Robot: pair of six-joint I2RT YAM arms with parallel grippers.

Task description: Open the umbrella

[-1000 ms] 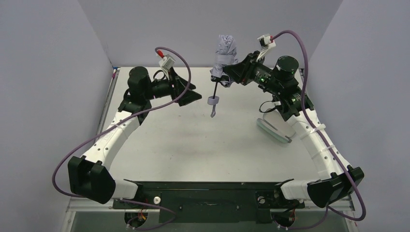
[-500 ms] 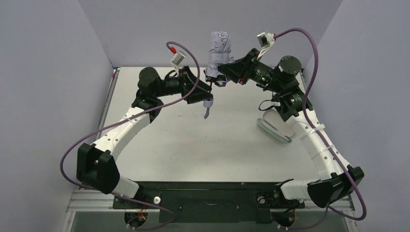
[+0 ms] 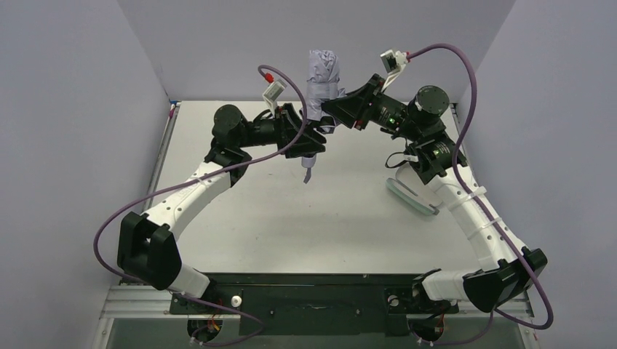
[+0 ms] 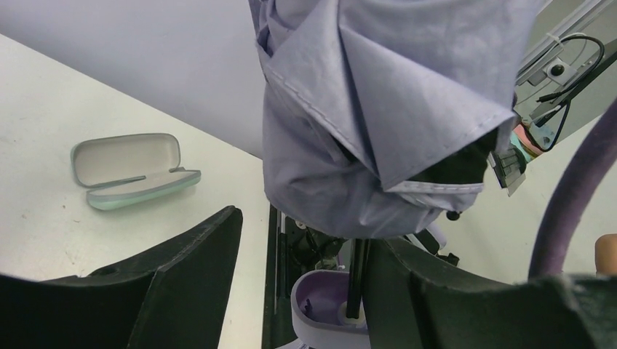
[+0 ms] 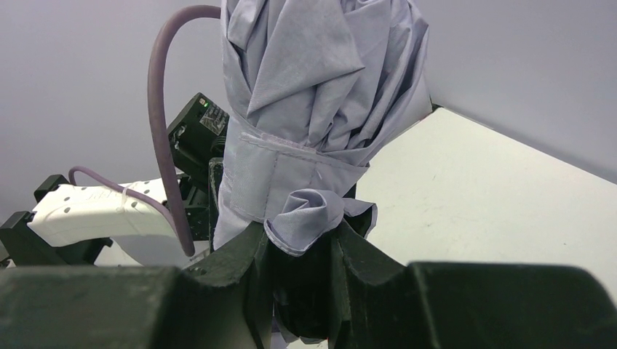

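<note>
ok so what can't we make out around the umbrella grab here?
The handle: the left gripper partly covers it in top external; left wrist's bottom edge cuts it off, contact unclear.
The shaft: mostly behind fabric of the umbrella, every view.
The right gripper: a fabric flap hides what it pinches, right wrist.
The glasses case: partly behind the right arm, top external.

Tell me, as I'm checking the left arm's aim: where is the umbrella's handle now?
In the left wrist view the handle sits low between the left gripper's open fingers, under the folded canopy held up by the right gripper.
</note>
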